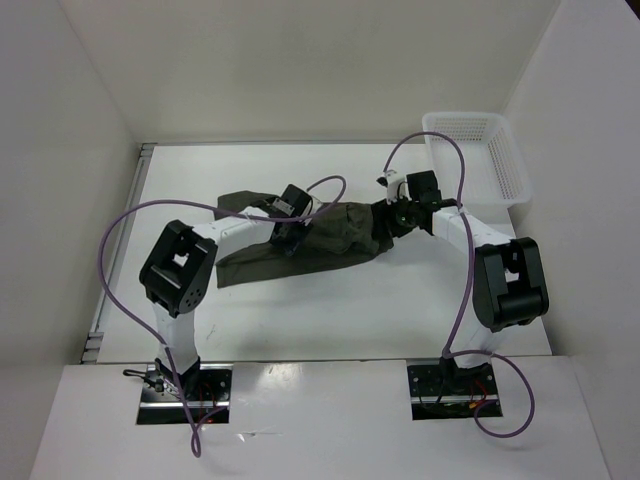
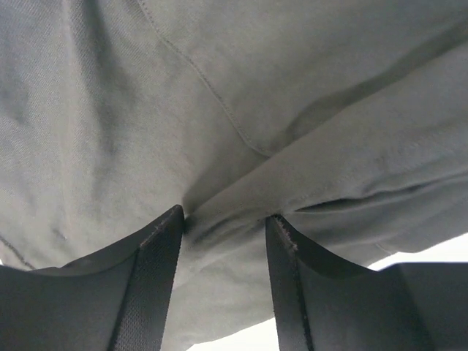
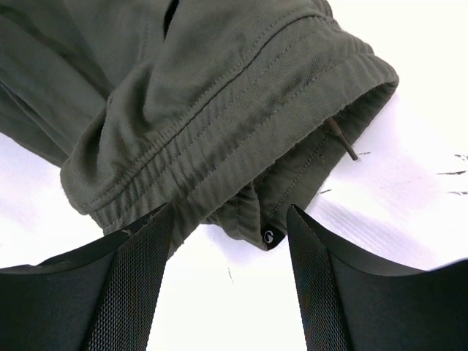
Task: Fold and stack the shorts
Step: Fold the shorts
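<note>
Shorts (image 1: pixel 330 240) lie on the table (image 1: pixel 300 330), about in the middle, stretched from left to right, wrinkled and partly bunched. From what you can see, no clean fold is made yet: the cloth is spread in an uneven shape, with 2 leg ends pointing to the left, one at the back and one at the front, and the waistband (image 3: pixel 241 139) at the right end. So I judge the task is at its beginning. The folding and the stacking are both left to do.

Your left gripper (image 2: pixel 225 216) is low over the middle part of the shorts. Its fingers (image 2: pixel 157 256) stand apart, and a raised crease of cloth sits between them, but they are not clamped on it. Your right gripper (image 3: pixel 230 212) is at the right end, also with its fingers apart. The waistband lies just in front of the gap, not pinched.

By count you have 1 pair of shorts, 1 white mesh basket (image 1: pixel 505 165) at the far right corner, well apart from the cloth, and 2 arms with 2 grippers. No second garment is visible, so I cannot tell on what the shorts should be stacked.
</note>
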Available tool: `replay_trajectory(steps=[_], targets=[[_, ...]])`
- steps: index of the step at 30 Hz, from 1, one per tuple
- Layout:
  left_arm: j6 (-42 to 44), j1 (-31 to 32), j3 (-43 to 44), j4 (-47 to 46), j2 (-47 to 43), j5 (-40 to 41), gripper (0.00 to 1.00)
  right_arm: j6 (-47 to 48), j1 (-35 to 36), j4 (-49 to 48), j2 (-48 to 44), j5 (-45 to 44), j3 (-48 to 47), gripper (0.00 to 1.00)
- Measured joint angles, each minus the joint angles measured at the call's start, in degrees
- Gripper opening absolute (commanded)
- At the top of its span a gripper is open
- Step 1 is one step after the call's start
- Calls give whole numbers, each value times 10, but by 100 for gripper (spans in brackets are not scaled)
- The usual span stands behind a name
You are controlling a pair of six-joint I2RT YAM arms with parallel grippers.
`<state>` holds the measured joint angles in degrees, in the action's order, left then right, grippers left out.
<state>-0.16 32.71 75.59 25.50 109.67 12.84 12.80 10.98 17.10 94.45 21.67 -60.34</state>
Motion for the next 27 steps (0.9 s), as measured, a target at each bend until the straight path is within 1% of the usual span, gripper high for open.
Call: replay_trajectory(steps=[1, 3, 4, 6, 8, 9, 16, 22, 26, 27], targets=[[0, -1, 1, 0, 3, -2, 53, 2, 0, 1, 0, 0, 0, 69], [-1, -4, 2, -2, 9, -6, 41, 3, 0, 1, 0, 0, 4, 69], [-1, -4, 2, -1, 12, -9, 25, 4, 0, 2, -1, 1, 6, 69], [-1, -4, 1, 0, 16, -12, 11, 4, 0, 6, -1, 2, 10, 69], [1, -4, 1, 2, 17, -16, 2, 4, 0, 8, -1, 2, 12, 69], [0, -4, 1, 3, 18, -18, 0, 4, 0, 9, -1, 3, 13, 69], [1, -4, 10, 28, 11, -22, 0, 4, 0, 9, -1, 6, 13, 69], [1, 2, 38, 85, -47, -9, 0, 5, 0, 9, -1, 6, 13, 70], [0, 28, 25, 102, -91, -9, 6, 3, 0, 8, -1, 1, 13, 70], [1, 37, 14, 104, -98, -11, 9, 3, 0, 7, -1, -1, 13, 71]])
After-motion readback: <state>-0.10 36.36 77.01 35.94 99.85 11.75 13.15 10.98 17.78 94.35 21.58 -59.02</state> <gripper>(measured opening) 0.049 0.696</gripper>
